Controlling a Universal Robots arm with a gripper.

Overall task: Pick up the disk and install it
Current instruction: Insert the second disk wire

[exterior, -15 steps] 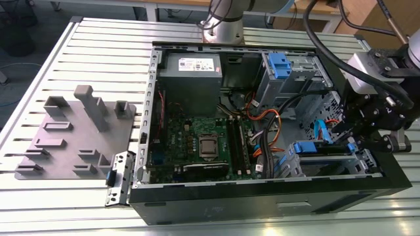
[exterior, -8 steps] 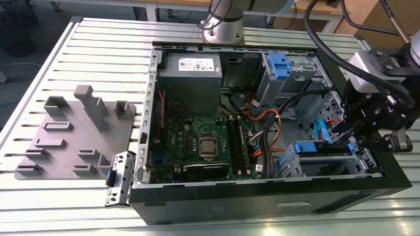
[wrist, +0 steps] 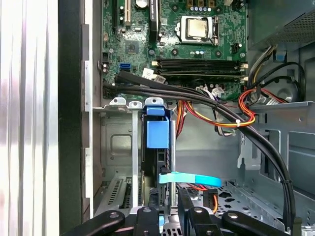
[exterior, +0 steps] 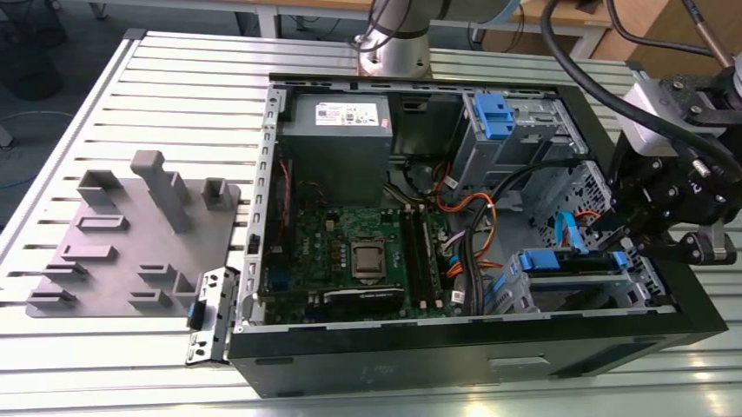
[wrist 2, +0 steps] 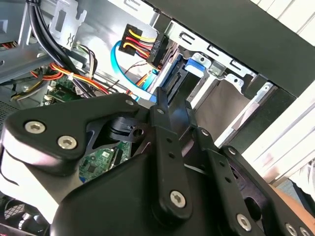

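The computer case (exterior: pixel 464 347) lies on its side on the slatted tabletop (exterior: pixel 174 95), open face up, which gives the arm access from above. All positions below are given relative to this case.

The disk (exterior: pixel 568 265) sits in the drive cage at the case corner nearest the gripper, on the exterior view's right. It stands on edge between the cage walls, its blue side rails riding the cage guides. In the first wrist view the disk (wrist: pixel 158 142) appears edge-on, its blue rail tab facing the camera, seated in the inner slot, with an empty bay between it and the case's outer wall. By this evidence the disk is judged to be inserted or nearly so.

The gripper (exterior: pixel 649 234) hangs above the same corner, directly over the disk's end. In the first wrist view the jaws straddle the drive's edge with a narrow gap between the fingers (wrist: pixel 146 219). Whether they clamp the disk or merely flank it cannot be determined.

A light-blue data cable (wrist: pixel 189 179) crosses just beside the disk's end. The black cable bundle (wrist: pixel 197 96) runs across the case interior between the motherboard (wrist: pixel 197 44) and the drive cage.
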